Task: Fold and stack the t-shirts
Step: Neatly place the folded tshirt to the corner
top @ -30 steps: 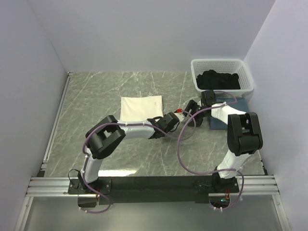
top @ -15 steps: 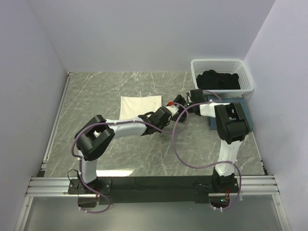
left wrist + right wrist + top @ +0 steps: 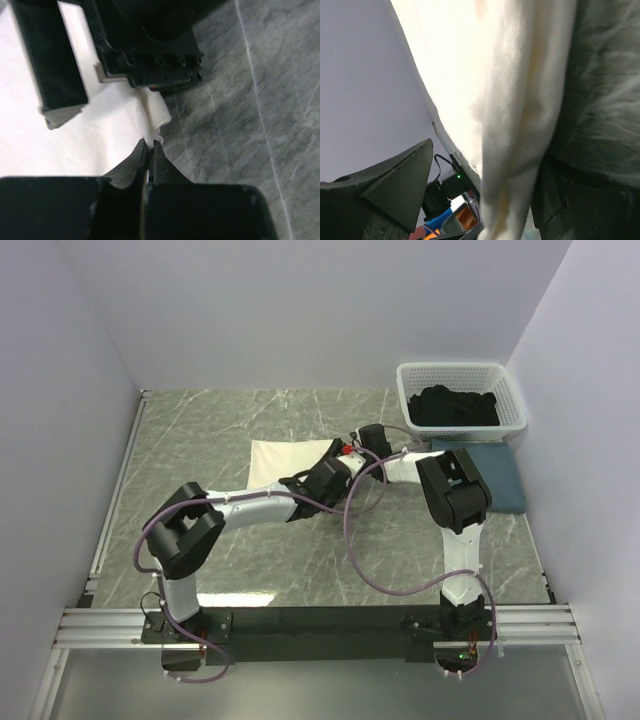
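The folded cream-white t-shirt (image 3: 290,462) is met at one edge by both grippers. The right gripper (image 3: 485,165) is spread wide with the cloth between its fingers, and the left gripper (image 3: 150,146) is closed beside it, tips at that edge. The slate-blue t-shirt (image 3: 497,483) is seen behind the right gripper, well apart, and the black t-shirt (image 3: 455,406) lies beyond it in the white lattice basket (image 3: 455,366).

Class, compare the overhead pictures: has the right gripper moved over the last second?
Yes. The right gripper has moved left, away from the white basket, and now sits at the cream t-shirt's right edge.
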